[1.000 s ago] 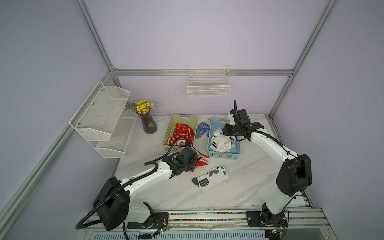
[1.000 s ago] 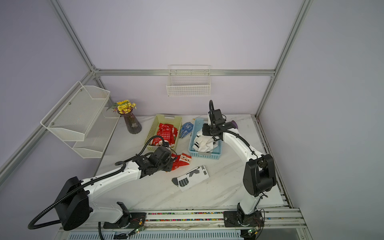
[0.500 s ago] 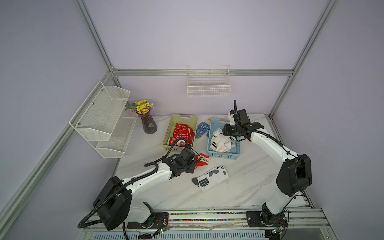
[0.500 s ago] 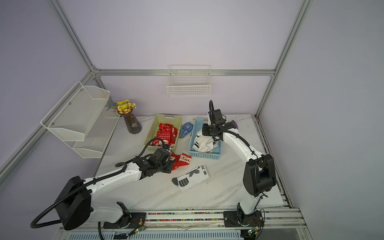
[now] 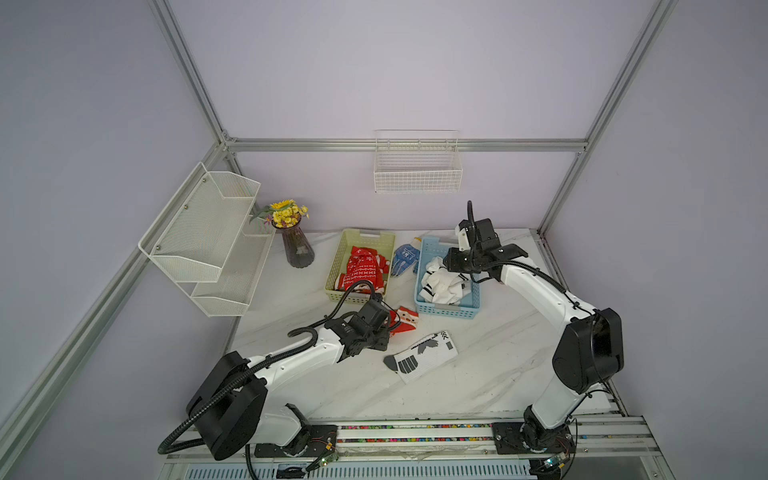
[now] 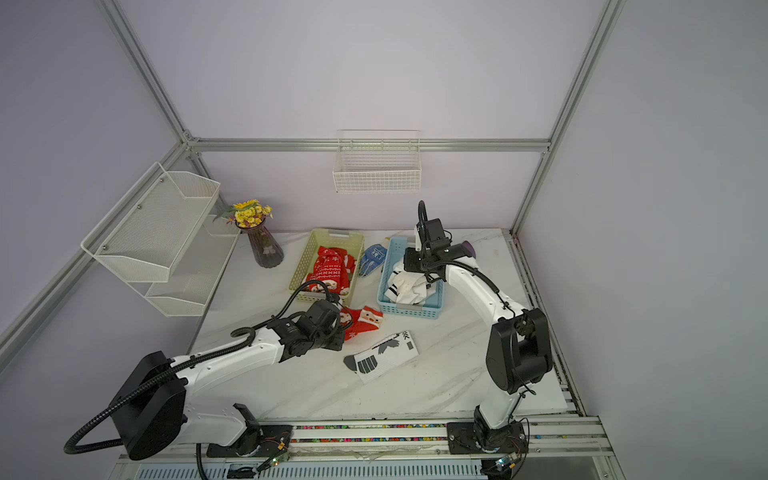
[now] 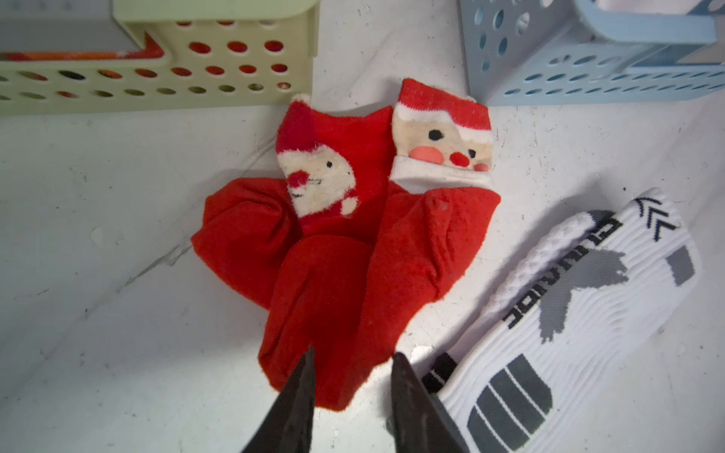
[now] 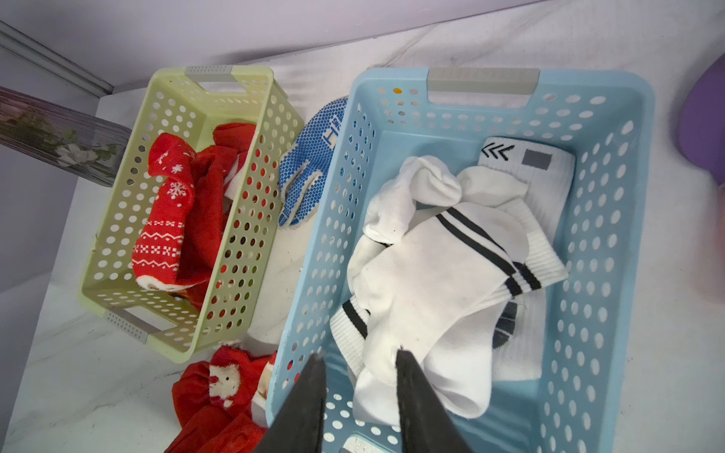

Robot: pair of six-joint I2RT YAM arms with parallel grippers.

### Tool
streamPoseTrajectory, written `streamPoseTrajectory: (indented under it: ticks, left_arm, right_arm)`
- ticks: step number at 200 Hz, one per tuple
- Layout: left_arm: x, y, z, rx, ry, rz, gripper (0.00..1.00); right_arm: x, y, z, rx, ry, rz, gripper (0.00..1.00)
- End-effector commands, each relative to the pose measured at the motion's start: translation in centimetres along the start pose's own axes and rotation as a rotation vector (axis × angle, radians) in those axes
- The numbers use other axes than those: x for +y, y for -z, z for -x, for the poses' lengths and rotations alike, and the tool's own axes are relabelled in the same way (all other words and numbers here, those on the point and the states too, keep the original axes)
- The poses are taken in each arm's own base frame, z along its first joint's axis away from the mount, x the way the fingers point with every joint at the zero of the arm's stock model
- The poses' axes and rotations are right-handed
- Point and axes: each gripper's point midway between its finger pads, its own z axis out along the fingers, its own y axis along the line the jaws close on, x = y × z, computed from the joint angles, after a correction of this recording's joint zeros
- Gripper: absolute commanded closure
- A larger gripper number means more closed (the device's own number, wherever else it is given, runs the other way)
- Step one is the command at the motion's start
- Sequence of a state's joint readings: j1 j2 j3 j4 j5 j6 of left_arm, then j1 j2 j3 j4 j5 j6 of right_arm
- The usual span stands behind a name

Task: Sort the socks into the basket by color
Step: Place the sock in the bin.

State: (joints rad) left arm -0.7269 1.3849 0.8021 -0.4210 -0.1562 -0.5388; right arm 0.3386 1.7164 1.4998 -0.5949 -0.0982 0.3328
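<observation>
left end effector: down low on the counter [image 5: 498, 365], its left end effector [image 7: 353, 355] tips straddling the near end of the loose red socks. The fingers [image 7: 302, 376] have a small gap with red fabric in it, so honestly can't tell if it's pinching or just sitting around it.
loose red socks: the Santa-face loose red socks [image 7: 337, 243] are bunched on the counter just near of the gap between the two baskets, also visible in both top views [image 5: 405, 320] [image 6: 361, 322].
white sock: one white sock [image 5: 422, 357] with grey and black marks, flat on the counter, just near and right of the red bunch.
green basket: the green basket [image 5: 337, 262] sits far left and has the sorted red socks [image 8: 172, 219] with white snowflake patterns piled inside.
blue basket: the blue basket [image 8: 643, 196] is to its right, holding a heap of sorted white socks [image 8: 431, 274] with black stripes.
right end effector: the right end effector [image 8: 361, 353] hangs over the blue basket, tips a bit apart, one tip right at the edge of the white heap. Can't tell whether it's got hold of any fabric.
glove: a blue dotted glove [image 5: 404, 258] lies on the counter between the baskets.
background stuff: a vase of yellow flowers [image 5: 297, 249] far left, a mesh shelf [image 5: 208, 232] on the left wall, a wire rack [image 5: 417, 170] on the far wall.
</observation>
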Motion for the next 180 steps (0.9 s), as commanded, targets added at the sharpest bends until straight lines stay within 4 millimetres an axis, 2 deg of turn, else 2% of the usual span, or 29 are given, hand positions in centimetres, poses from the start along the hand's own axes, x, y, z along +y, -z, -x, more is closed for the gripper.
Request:
streamPoseTrajectory:
  ticks: [1, 12, 18, 48, 93, 160, 164, 180]
  left_arm:
    - [-0.5, -0.5, 0.6, -0.023, 0.011, -0.022, 0.70]
    - [-0.6, -0.4, 0.9, -0.030, 0.008, -0.026, 0.70]
    - [-0.5, -1.3, 0.4, -0.002, 0.002, -0.010, 0.70]
    - [-0.6, -1.5, 0.6, -0.004, -0.004, -0.012, 0.70]
    - [-0.6, -1.3, 1.1, -0.017, 0.003, -0.006, 0.86]
    - [-1.8, 0.1, 2.0, -0.021, -0.004, -0.063, 1.00]
    - [-2.1, 1.1, 2.6, -0.045, -0.003, -0.080, 1.00]
    - [-2.4, 1.8, 2.8, -0.029, -0.012, -0.097, 1.00]
  right_arm:
    - [0.8, 1.3, 0.6, -0.024, 0.006, 0.019, 0.66]
    - [0.8, 1.4, 0.6, -0.028, 0.007, 0.017, 0.66]
    - [0.8, 1.5, 0.7, -0.029, 0.007, 0.016, 0.66]
    - [0.8, 1.6, 0.7, -0.031, 0.010, 0.016, 0.66]
    - [0.9, 1.6, 0.7, -0.033, 0.008, 0.019, 0.66]
    - [1.0, 1.1, 0.7, -0.030, 0.008, 0.023, 0.66]
    - [0.9, 1.1, 0.7, -0.030, 0.006, 0.021, 0.66]
    - [1.0, 1.1, 0.8, -0.031, 0.007, 0.024, 0.66]
